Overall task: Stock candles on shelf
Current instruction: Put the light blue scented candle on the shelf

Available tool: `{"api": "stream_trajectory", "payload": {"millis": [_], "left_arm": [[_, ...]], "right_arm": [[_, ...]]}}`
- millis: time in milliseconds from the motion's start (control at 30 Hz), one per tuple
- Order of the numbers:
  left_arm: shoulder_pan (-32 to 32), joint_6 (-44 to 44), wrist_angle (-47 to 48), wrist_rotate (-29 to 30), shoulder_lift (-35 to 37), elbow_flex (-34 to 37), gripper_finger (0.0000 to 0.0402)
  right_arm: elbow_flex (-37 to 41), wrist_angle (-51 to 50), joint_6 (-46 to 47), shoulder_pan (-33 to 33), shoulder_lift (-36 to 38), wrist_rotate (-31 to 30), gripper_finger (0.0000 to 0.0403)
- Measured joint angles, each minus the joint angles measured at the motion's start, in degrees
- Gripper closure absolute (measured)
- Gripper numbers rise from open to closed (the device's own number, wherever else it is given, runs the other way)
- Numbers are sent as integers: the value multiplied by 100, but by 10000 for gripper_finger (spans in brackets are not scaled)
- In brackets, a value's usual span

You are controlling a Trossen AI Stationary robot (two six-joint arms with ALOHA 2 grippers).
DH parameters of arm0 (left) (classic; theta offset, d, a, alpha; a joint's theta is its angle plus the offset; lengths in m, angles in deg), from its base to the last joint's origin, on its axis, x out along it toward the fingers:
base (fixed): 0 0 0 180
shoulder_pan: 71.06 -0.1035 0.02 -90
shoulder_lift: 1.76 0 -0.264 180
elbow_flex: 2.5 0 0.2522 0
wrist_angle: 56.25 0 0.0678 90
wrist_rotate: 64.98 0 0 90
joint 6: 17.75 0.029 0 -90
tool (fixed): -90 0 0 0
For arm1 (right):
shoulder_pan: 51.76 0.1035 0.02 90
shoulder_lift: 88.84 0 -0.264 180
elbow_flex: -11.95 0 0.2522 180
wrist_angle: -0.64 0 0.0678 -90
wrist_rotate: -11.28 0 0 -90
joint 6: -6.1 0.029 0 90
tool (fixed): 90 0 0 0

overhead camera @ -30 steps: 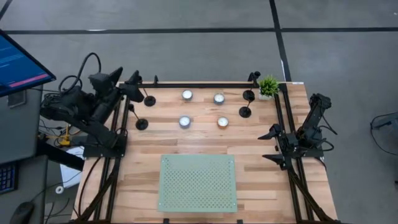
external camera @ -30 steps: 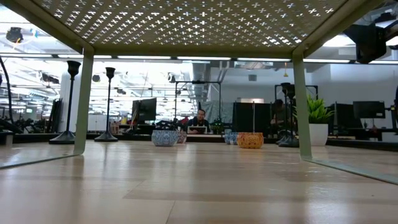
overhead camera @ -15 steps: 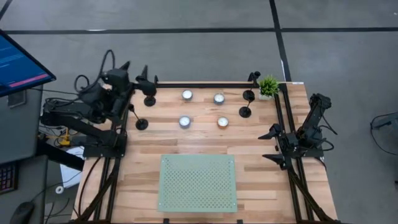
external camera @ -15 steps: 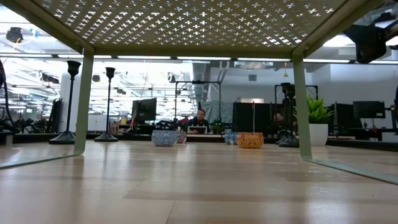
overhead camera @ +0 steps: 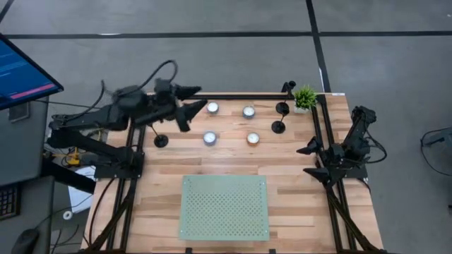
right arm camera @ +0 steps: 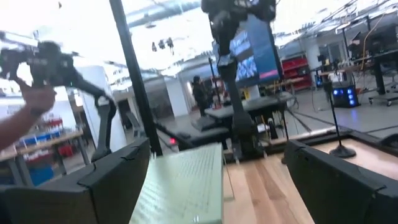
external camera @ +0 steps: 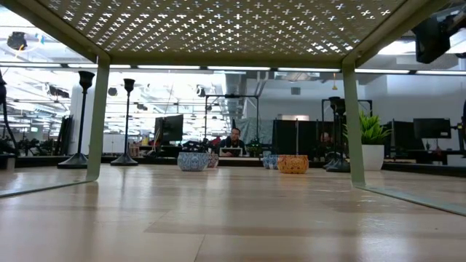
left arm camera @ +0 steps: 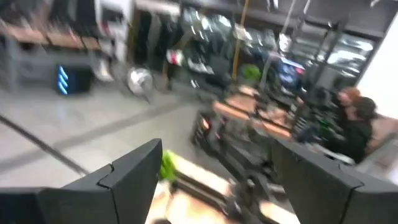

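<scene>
Candles (overhead camera: 210, 108) just beside open left tool (overhead camera: 189, 107) — untouched

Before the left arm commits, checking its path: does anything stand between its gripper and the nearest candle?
Nothing visible does. The left gripper is open just beside the back-left candle, with bare tabletop between. A black candlestick stands off to the side, behind the fingers.
</scene>
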Motion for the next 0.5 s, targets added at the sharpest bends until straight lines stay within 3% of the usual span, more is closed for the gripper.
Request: {"api": "stream_trajectory", "payload": {"millis": [133,267,500], "left_arm": [[-888,-446,1313,-825,-339,-628,96],[-1669,-532,2478,-831,-523,-1104,96],[-2680,-860,3178,-701,-763,-1148,96]], "right_arm": [[-9,555,-325,-2,2,13,42],[-11,784,-350,-2,2,15,42],[-11,777,-349,-2,2,15,42]]}}
